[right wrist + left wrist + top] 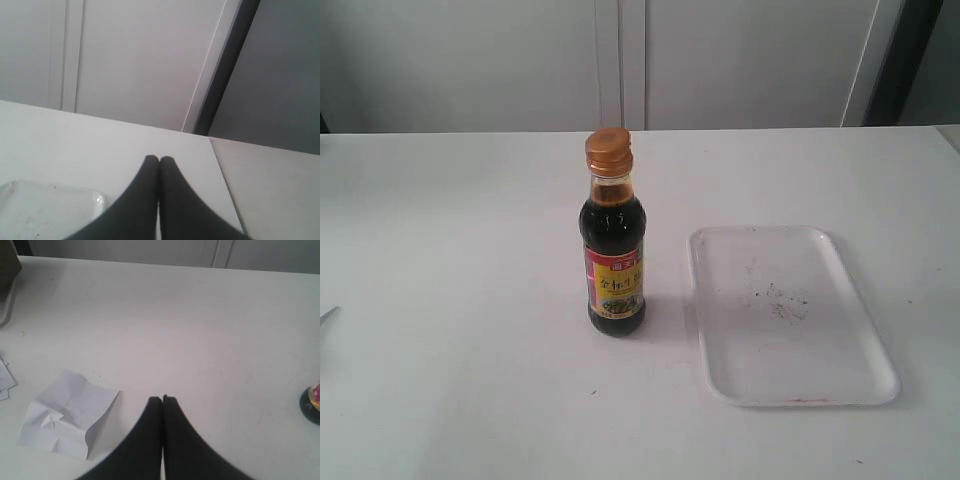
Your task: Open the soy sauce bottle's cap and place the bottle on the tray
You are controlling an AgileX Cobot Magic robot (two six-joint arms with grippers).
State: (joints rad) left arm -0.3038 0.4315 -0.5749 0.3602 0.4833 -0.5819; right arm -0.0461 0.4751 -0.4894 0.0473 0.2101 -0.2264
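Your left gripper (162, 399) sat clenched on nothing, its two dark fingers pressed tip to tip above bare white table (450, 300). Beside it in the left wrist view lay a crumpled sheet of white paper (67, 420), w/ more paper scraps (4, 380) at the frame edge; the base of the soy sauce bottle (311, 402) just showed at the opposite edge, well apart from the fingers.

Ext. view, left to right: the soy sauce bottle (613, 245) stood upright near the table's center, dark liquid up to the neck, yellow-and-red label facing the camera. The cap (608, 152), copper-orange and ribbed, was on the neck, not yet off. No arm appeared in this view. Just right of the bottle, apart from it, the tray (840, 385) lay flat on the table, white, nothing on it but small dark specks (780, 300) near its middle.

Your right gripper (159, 160) was likewise clenched w/ nothing between its fingers, hanging over the table near a corner of the tray (95, 197). Behind it stood a pale wall panel (140, 60) and a dark vertical strip (227, 65).
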